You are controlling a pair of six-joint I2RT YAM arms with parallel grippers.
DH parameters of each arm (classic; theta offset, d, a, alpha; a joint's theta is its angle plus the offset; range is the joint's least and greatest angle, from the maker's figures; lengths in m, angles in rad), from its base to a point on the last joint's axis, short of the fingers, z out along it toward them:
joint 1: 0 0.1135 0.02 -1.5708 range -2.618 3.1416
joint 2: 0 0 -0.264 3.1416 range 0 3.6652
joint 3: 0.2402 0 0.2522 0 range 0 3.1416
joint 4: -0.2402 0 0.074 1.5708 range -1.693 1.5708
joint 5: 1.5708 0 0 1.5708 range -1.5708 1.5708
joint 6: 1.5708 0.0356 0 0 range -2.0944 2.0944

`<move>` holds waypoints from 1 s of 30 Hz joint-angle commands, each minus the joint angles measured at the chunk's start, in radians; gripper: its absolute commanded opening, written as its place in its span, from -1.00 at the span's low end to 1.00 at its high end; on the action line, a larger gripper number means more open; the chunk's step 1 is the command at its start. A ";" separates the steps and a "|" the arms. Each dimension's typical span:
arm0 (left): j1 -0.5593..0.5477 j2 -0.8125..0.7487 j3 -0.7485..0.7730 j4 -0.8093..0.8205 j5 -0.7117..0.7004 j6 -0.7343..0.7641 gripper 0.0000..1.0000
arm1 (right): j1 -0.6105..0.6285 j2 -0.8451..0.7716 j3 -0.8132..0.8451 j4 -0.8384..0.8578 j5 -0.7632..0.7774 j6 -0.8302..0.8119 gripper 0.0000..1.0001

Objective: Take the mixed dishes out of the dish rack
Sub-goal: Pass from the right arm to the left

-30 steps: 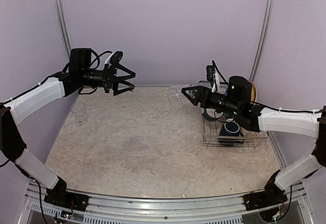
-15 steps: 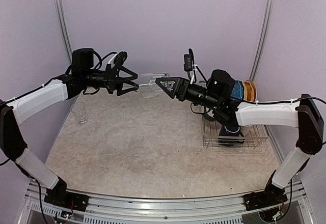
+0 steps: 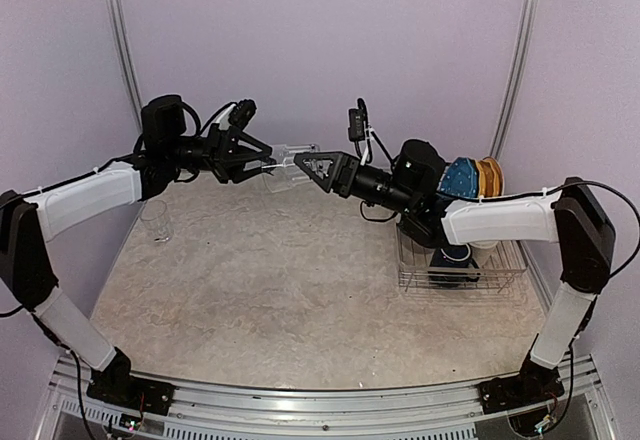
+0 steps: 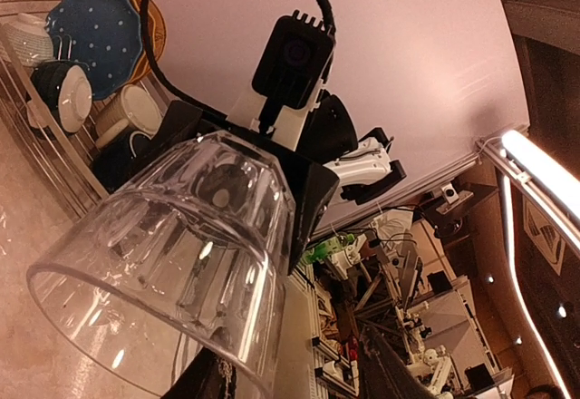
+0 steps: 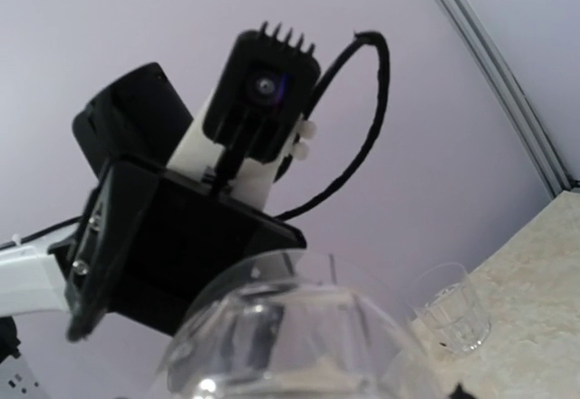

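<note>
In right tool (image 3: 305, 164), tumbler (image 4: 172, 254) (clear glass)

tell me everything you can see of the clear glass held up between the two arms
The clear glass is a see-through tumbler with ribbed sides flaring to a wide rim, empty as far as shows. It hangs in mid-air above the table, lying on its side, base end clamped by the right gripper, open rim towards the left gripper; whether that one touches it is unclear.
</note>
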 commanded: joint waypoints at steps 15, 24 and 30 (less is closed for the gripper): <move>-0.021 0.033 0.019 -0.055 0.016 0.047 -1.00 | 0.002 0.016 -0.008 -0.006 0.060 -0.009 0.18; 0.023 -0.004 0.115 -0.477 -0.212 0.326 -1.00 | -0.032 -0.189 -0.133 -0.352 0.281 -0.147 1.00; 0.031 0.035 0.275 -0.915 -0.758 0.530 -1.00 | -0.043 -0.326 -0.162 -0.601 0.465 -0.256 0.99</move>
